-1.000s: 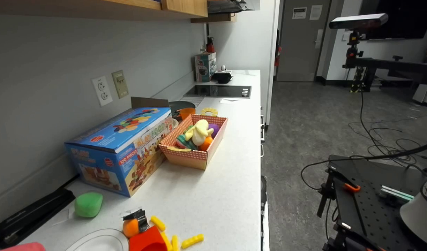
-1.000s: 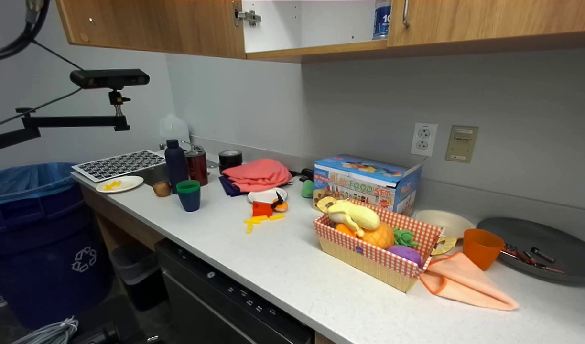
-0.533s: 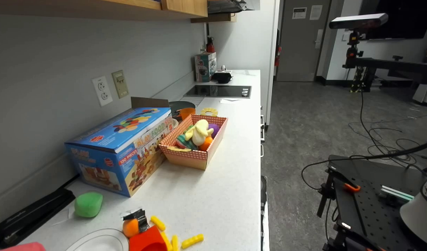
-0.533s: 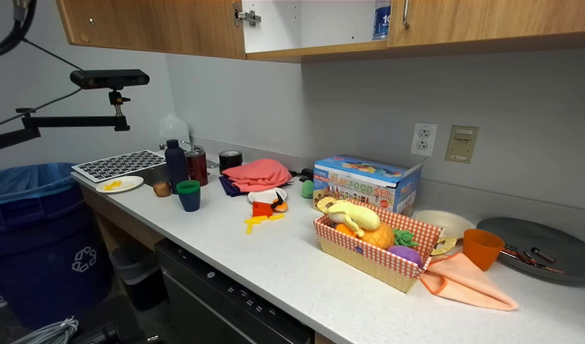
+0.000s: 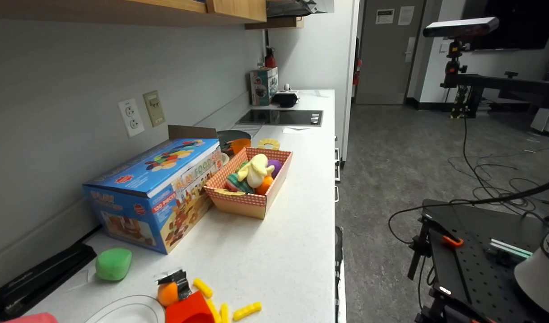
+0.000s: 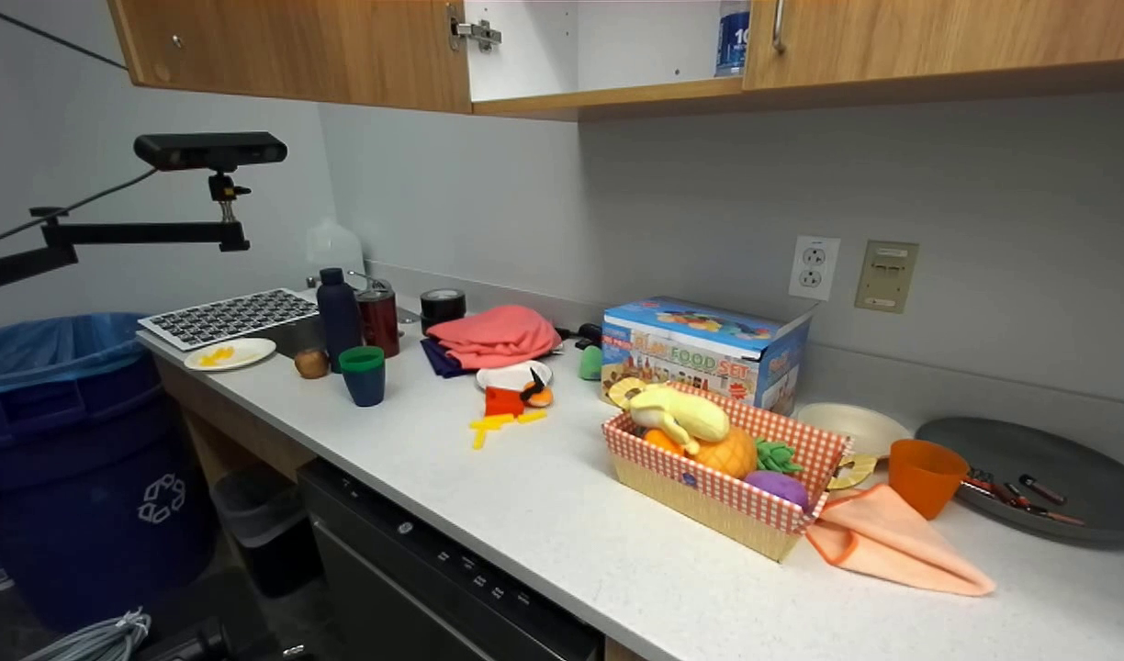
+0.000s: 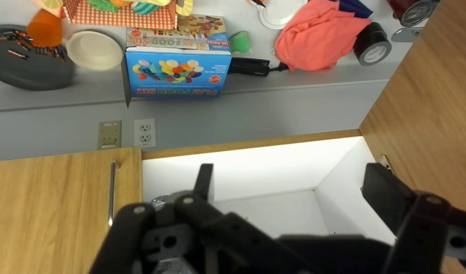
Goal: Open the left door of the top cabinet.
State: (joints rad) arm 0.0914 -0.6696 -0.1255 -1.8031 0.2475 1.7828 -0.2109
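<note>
The left door (image 6: 296,55) of the wooden top cabinet stands swung wide open in an exterior view, with its hinge showing. The white inside of the cabinet (image 6: 525,78) is exposed. The right door (image 6: 966,41) is shut and has a metal handle (image 6: 780,26). In the wrist view the scene stands upside down: the open left door (image 7: 434,114) is at the right and the shut right door (image 7: 54,198) at the left. My gripper (image 7: 290,169) is open and empty in front of the cabinet opening. Neither exterior view shows the gripper.
A bottle (image 6: 734,41) stands inside the cabinet beside the right door. Below, the counter (image 6: 488,487) holds a play food box (image 6: 691,353), a checkered basket (image 6: 700,505), cups and cloths. A camera on a stand (image 6: 211,151) is near the open door.
In an exterior view, the thick dark cable at the upper left has moved left and out of view. The left door has not visibly moved.
</note>
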